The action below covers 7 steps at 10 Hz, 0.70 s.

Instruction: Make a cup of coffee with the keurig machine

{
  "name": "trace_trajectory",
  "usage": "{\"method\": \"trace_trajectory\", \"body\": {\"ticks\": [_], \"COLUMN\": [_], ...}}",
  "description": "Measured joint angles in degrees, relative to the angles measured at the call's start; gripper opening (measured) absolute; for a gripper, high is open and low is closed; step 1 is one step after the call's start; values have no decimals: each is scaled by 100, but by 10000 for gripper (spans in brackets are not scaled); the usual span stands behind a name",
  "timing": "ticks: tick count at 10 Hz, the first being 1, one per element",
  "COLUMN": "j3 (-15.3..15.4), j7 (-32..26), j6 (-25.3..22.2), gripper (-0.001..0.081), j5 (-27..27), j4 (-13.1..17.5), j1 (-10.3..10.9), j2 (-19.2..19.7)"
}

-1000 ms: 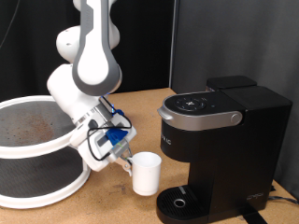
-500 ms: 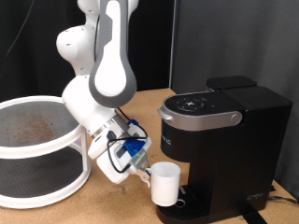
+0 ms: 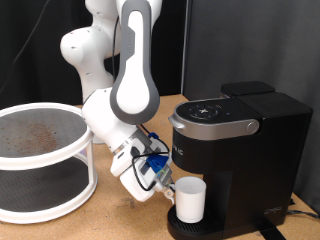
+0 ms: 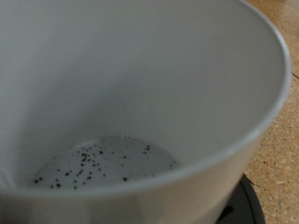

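Observation:
The small white cup stands upright under the brew head of the black keurig machine, at or just above its round drip tray. My gripper is shut on the cup's handle on the side towards the exterior view's left. The arm reaches down from the top of that view. In the wrist view the cup fills the picture. Its inside is empty but for dark specks on the bottom. A dark edge of the drip tray shows beside it. The fingers do not show in the wrist view.
A white round two-tier rack stands on the wooden table at the exterior view's left. The machine's lid is down, with its button panel on top. A black backdrop hangs behind.
My gripper has carried the cup to the exterior view's right and slightly down, from beside the machine to under its brew head over the drip tray.

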Motion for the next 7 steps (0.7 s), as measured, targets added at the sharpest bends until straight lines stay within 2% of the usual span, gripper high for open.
{"method": "trace_trajectory", "body": {"ticks": [2, 3, 4, 5, 6, 7], "j3": [65, 66, 61, 42, 6, -59], "j7": [-44, -41, -41, -12, 79, 172], "j6": [-12, -12, -18, -56, -101, -189], "gripper": [68, 101, 101, 312, 312, 482], "j5": [78, 53, -24, -194, -436, -717], "j4": [4, -21, -68, -128, -194, -271], "j1": [0, -4, -21, -63, -130, -208], "j2": [6, 16, 27, 28, 25, 7]}}
